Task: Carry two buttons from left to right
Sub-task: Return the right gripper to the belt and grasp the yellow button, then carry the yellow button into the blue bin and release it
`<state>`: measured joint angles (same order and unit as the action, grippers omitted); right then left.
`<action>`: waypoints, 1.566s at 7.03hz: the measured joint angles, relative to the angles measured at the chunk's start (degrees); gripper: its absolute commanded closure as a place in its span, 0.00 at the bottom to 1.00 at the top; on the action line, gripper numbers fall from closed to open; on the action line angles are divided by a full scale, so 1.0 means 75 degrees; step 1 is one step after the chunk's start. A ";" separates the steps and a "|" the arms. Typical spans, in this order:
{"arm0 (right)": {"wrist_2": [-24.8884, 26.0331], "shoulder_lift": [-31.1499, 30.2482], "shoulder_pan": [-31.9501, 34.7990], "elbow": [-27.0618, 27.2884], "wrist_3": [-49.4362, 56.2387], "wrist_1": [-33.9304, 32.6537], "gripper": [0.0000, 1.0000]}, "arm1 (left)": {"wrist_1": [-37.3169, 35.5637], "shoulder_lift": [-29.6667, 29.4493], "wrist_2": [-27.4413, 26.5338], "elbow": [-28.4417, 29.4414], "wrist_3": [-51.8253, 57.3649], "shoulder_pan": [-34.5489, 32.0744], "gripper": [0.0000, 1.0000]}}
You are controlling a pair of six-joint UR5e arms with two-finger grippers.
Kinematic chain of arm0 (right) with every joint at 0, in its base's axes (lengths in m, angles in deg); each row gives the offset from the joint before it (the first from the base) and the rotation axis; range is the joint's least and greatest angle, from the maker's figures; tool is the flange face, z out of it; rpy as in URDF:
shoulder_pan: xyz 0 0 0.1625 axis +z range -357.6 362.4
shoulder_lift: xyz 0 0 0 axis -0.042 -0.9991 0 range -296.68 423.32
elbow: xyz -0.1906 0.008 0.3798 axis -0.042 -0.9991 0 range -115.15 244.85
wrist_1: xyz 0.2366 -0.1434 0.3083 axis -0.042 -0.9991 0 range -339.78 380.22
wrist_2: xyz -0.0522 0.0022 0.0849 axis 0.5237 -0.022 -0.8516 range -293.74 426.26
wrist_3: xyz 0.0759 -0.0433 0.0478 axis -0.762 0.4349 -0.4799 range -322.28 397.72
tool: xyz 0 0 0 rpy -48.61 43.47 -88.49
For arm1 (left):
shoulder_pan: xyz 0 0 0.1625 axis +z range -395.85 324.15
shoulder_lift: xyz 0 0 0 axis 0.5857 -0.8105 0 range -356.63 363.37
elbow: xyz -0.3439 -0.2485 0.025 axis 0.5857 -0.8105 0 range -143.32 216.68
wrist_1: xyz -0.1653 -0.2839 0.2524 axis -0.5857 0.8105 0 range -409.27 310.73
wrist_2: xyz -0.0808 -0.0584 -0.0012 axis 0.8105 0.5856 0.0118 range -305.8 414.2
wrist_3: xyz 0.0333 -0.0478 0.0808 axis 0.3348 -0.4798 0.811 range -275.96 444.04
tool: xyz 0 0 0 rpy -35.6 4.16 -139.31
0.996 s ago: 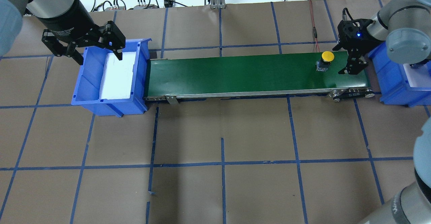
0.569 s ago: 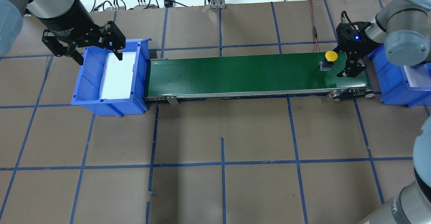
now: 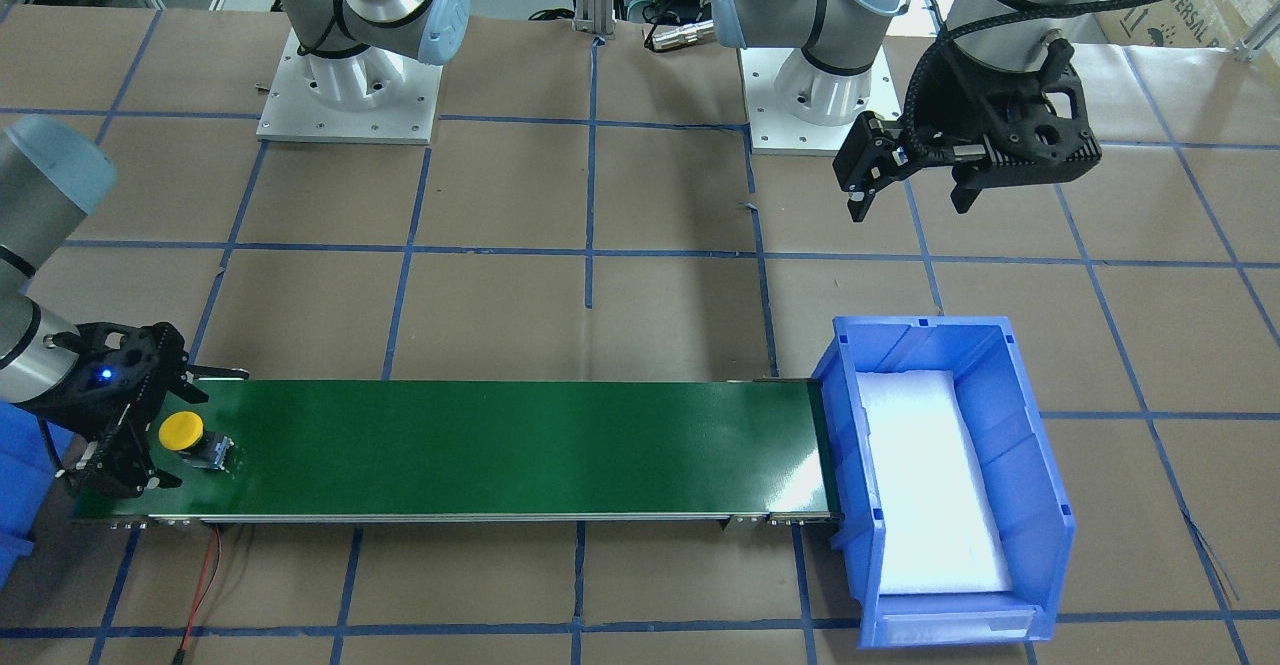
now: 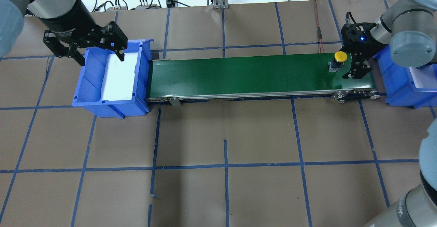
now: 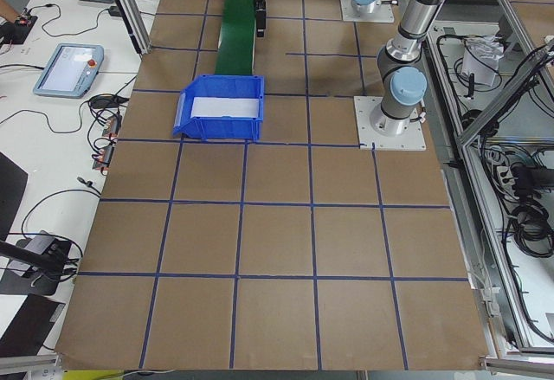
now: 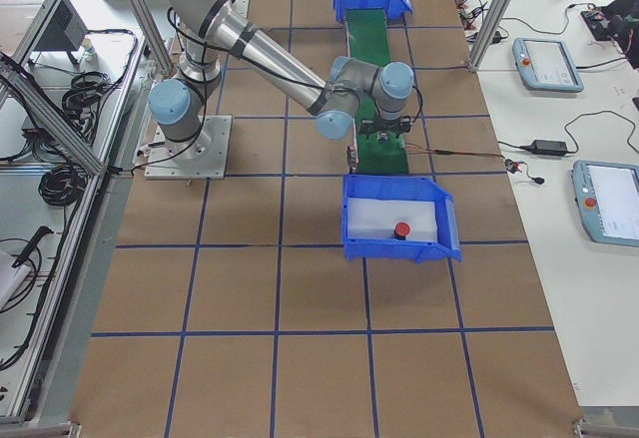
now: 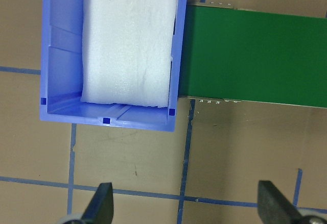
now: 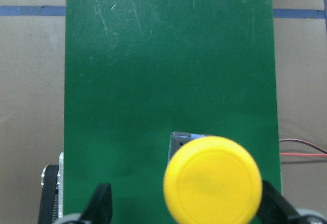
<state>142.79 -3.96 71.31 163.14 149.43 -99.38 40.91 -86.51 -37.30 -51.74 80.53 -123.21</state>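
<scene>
Yellow button [image 4: 340,56], one, on green belt [image 4: 239,73] between released right pincer's [image 3: 190,428] jaws; red button [image 6: 401,230], one, inside blue bin [image 6: 371,249]; left pincer [image 4: 101,59] released, near second blue bin [image 4: 82,90].

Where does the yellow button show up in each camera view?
Exterior front-facing: yellow button at the left end of the green belt.
Overhead exterior: button at the belt's right end.
Exterior left: cannot make it out.
Exterior right: cannot make it out.
Left wrist: not in it.
Right wrist: button at bottom centre.
Shared landmark: the green belt.
</scene>
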 measured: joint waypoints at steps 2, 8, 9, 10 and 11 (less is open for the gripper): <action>0.0002 0.0008 0.0000 -0.0003 0.0002 0.0001 0.24 | 0.0000 0.0006 0.0000 0.0000 0.0000 0.0000 0.00; 0.0241 -0.0040 -0.0031 -0.0293 0.0122 -0.0023 0.89 | 0.0000 0.0018 0.0000 -0.0006 0.0000 0.0000 0.00; 0.0545 -0.0044 -0.0123 -0.0722 0.0135 0.0054 0.89 | 0.0000 0.0024 0.0000 -0.0010 0.0000 0.0000 0.00; 0.0857 -0.0021 -0.0293 -0.1258 0.0159 0.0219 0.89 | 0.0000 0.0028 0.0000 -0.0010 0.0000 0.0000 0.00; 0.1005 0.0049 -0.0579 -0.1719 0.0296 0.0493 0.88 | 0.0000 0.0030 0.0000 -0.0011 0.0003 0.0000 0.00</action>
<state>150.33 -3.59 66.97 150.24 151.65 -95.68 40.91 -86.29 -37.29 -51.82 80.55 -123.21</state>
